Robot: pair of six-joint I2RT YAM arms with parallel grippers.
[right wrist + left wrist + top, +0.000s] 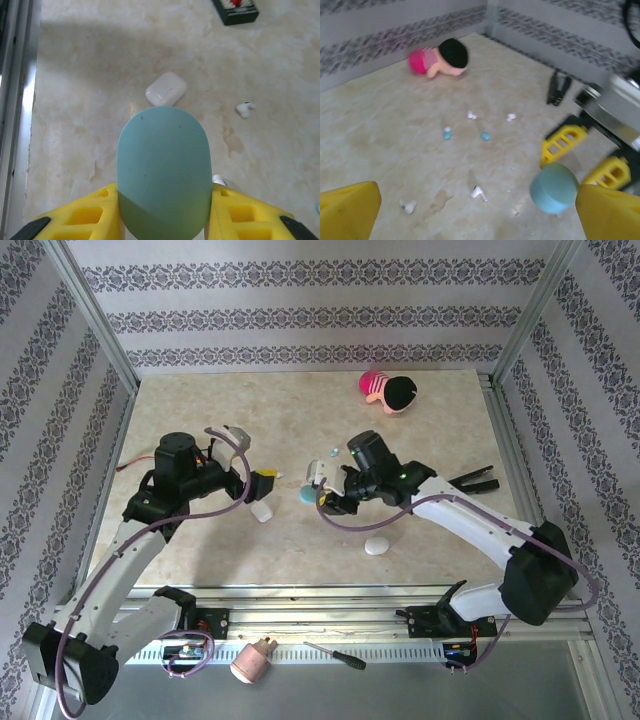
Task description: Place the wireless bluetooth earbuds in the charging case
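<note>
Earbuds (477, 192) lie scattered in the middle of the table (200, 410), the nearest white ones just ahead of my left gripper (262, 480), its jaws wide and empty, while my right gripper (163, 214) clamps the blue charging case (164, 160) just to their right.

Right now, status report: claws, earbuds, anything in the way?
Left claw open, empty. Right claw closed on blue case. Six earbuds loose on table. White case close beyond the blue one.

We count four white earbuds (478, 192) and two blue earbuds (447, 133). We see two white cases (262, 510) and one blue case (554, 187).
</note>
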